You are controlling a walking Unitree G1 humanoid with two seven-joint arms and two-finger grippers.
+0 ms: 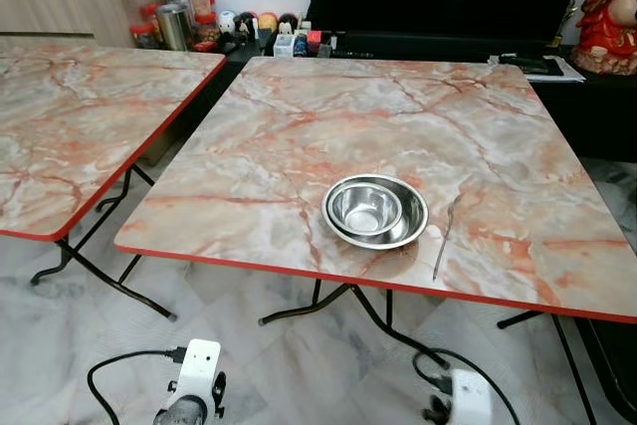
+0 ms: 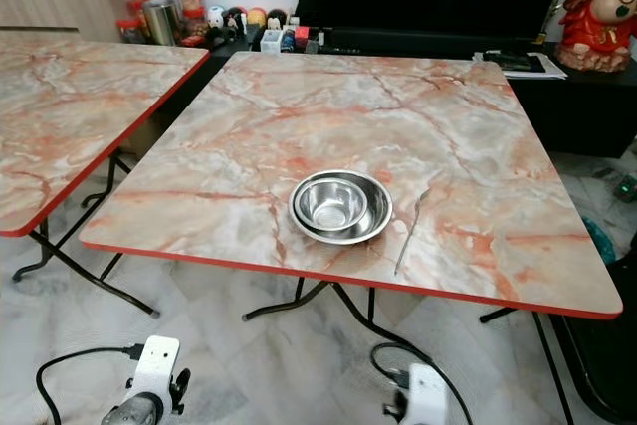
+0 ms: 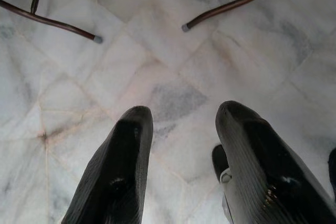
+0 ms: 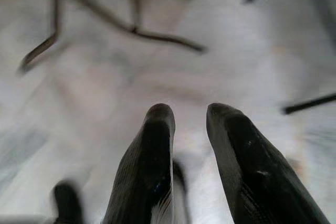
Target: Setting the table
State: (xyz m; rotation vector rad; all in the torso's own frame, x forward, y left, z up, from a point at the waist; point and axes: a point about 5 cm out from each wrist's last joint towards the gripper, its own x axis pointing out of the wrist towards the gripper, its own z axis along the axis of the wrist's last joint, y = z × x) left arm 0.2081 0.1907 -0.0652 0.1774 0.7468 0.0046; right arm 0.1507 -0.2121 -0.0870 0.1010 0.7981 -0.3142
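We see two stacked bowls (image 1: 375, 211) on the table (image 1: 299, 116), a spoon (image 1: 445, 236) just beside them, and both sets of fingers apart, holding nothing.

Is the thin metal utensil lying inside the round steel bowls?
No, the thin metal utensil lies flat on the marble-patterned table, beside the nested round steel bowls.
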